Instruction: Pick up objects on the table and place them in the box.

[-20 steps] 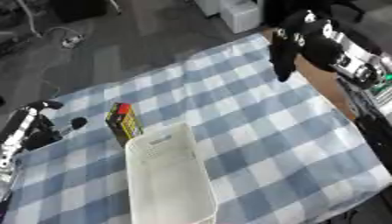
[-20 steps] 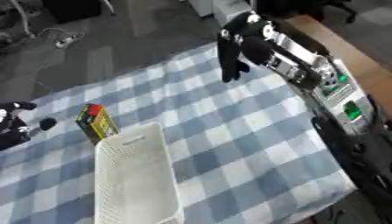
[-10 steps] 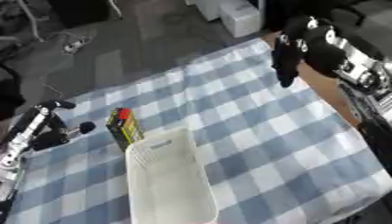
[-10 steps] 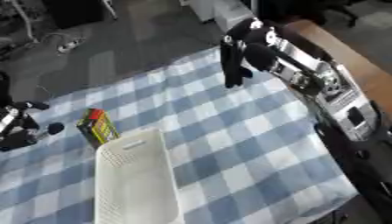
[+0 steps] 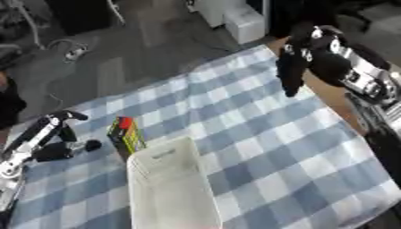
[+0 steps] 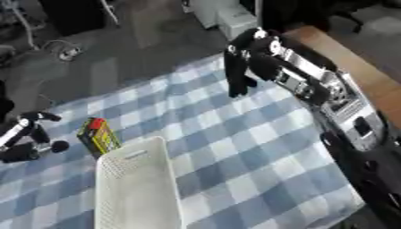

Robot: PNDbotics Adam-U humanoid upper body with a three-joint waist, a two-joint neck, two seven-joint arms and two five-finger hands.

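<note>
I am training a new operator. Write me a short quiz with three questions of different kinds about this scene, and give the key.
1. True or false: the white basket already holds the yellow-green box.
2. Which hand is nearer the yellow-green box? A) left hand B) right hand
3. Fill in: the tablecloth has a blue and white ____ pattern.

Key: 1. False, it stands on the cloth beside the basket's far end. 2. A. 3. Checked.
</note>
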